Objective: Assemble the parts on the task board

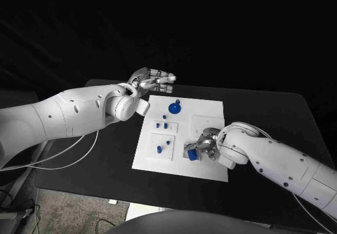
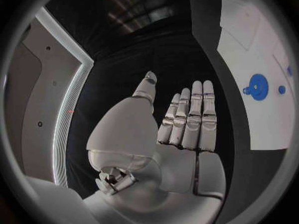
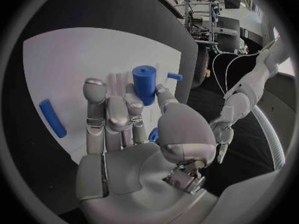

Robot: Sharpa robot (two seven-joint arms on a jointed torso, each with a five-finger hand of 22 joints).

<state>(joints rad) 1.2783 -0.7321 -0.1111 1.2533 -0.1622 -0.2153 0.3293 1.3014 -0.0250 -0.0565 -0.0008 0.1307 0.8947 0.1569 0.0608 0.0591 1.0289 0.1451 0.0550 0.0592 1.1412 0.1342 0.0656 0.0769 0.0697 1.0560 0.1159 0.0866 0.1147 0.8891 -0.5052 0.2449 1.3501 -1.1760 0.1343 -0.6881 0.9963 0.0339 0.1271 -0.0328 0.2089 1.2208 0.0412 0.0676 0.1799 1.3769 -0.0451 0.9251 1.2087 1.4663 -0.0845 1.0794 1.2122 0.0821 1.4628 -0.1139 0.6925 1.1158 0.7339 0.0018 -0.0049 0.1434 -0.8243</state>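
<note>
The white task board [image 1: 203,163] lies mid-table. My right hand [image 1: 203,145] rests low over its near right part, and its thumb and fingertips pinch an upright blue cylinder [image 1: 192,154], seen close at the fingertips [image 3: 145,83] of the right hand [image 3: 134,134]. A round blue part [image 1: 174,107] with a small tab lies on the board's far side. Small blue pieces [image 1: 163,125] stand in a recessed plate at the left, with two more [image 1: 164,146] nearer. My left hand [image 1: 153,80] hovers off the board's far left corner, fingers straight and empty.
A blue peg stands upright in a plate at the board's left, and a short blue peg [image 3: 175,76] sits beyond the cylinder. The left wrist view shows the left hand [image 2: 181,129], the board [image 2: 261,45] and the round blue part [image 2: 257,87]. White cables [image 1: 63,161] hang off the table's left edge.
</note>
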